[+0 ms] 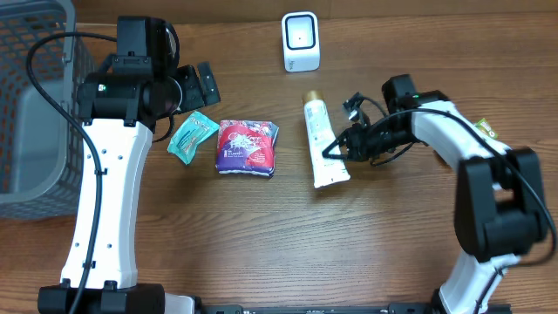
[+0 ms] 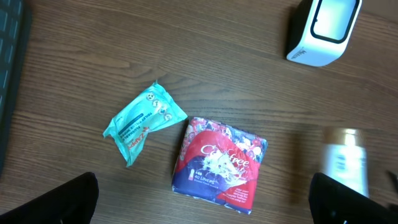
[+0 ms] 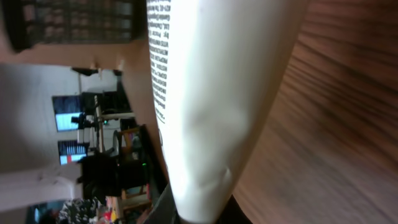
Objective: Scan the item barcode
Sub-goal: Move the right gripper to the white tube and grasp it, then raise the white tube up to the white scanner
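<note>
A white tube (image 1: 323, 139) with a gold cap is held up above the wooden table, cap toward the back. My right gripper (image 1: 336, 152) is shut on the tube's lower right edge, near its flat end. In the right wrist view the tube (image 3: 211, 93) fills the frame, printed text along its left side, pinched between dark fingers (image 3: 166, 208) at the bottom. The white barcode scanner (image 1: 301, 41) stands at the back centre. My left gripper (image 1: 197, 85) hangs open above the table's left side, holding nothing.
A teal packet (image 1: 192, 135) and a red-and-blue liners pack (image 1: 247, 146) lie left of the tube; both show in the left wrist view (image 2: 144, 121) (image 2: 221, 163). A grey basket (image 1: 35, 105) fills the far left. A small yellow item (image 1: 486, 129) sits behind the right arm.
</note>
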You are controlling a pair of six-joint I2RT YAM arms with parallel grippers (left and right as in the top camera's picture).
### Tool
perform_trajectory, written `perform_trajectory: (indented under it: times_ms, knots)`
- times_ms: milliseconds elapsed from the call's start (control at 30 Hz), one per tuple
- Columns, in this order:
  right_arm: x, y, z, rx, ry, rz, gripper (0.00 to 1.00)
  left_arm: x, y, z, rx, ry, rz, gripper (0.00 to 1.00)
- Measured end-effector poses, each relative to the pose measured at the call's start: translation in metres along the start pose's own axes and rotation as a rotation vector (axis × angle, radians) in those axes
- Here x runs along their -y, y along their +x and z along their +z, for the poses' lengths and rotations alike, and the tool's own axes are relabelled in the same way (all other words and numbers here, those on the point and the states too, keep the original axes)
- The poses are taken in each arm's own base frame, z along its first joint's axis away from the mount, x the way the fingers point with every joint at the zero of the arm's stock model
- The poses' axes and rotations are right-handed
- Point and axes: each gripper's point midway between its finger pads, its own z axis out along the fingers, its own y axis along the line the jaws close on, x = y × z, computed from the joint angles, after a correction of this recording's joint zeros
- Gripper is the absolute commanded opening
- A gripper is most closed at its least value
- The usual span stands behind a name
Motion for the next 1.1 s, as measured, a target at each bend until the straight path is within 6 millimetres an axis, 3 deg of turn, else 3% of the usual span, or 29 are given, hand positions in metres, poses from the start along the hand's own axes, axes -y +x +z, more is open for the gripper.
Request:
perform_trajectory:
  times_ms: [300,600,733,933,1100]
  knots:
    - [-0.090,-0.008,-0.052,0.152,-0.153,-0.270,0.04,0.000,0.000,0.000,0.000,0.000,0.000,1.00]
    - [-0.144,-0.006,-0.098,0.277,-0.232,-0.409,0.04,0.000,0.000,0.000,0.000,0.000,0.000,1.00]
    - [-0.150,-0.005,-0.103,0.289,-0.215,-0.410,0.04,0.000,0.000,0.000,0.000,0.000,0.000,0.99]
    - [-0.140,-0.010,-0.102,0.287,-0.153,-0.334,0.03,0.000,0.000,0.000,0.000,0.000,0.000,1.00]
    - [-0.126,-0.031,-0.111,0.319,0.062,-0.232,0.03,0.000,0.000,0.000,0.000,0.000,0.000,1.00]
